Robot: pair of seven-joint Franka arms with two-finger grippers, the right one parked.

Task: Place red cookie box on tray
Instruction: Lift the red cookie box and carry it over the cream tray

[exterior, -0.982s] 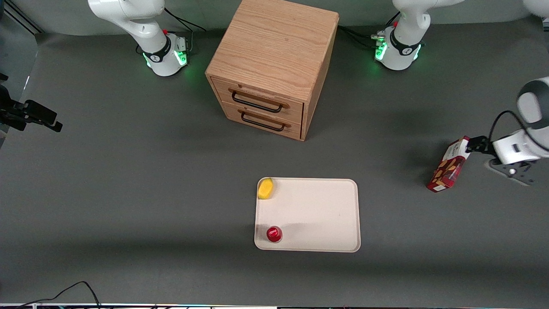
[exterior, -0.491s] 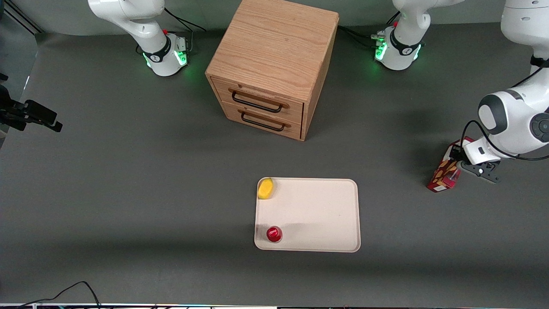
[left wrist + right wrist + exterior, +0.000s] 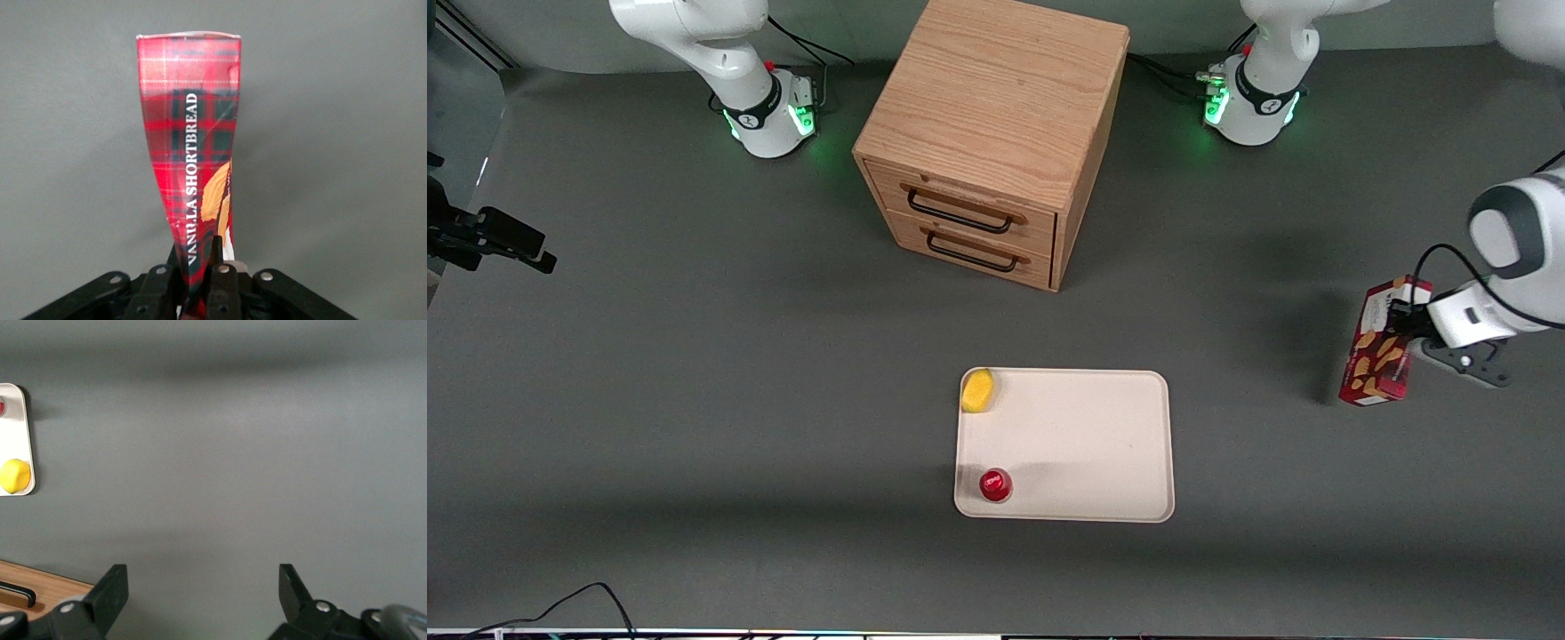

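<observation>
Grey tabletop, gripper point(image 3: 1403, 313) clamping red cookie box point(image 3: 1380, 351)

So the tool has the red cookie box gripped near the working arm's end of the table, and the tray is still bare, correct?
Not quite: the tray is not bare. The front view shows a yellow fruit and a small red can on it. The tool does grip the red cookie box there.

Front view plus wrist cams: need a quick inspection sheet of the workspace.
Surface: grey table, flat.
Job's things: red cookie box off the tray, toward the working arm's end of the table.
Clutter: yellow fruit and small red can on tray; wooden drawer cabinet, drawers shut.
Grippers: left gripper shut on the box's end.
Cables: black cable at table edge.
Surroundings: two other white robot arms at the table's far side.
</observation>
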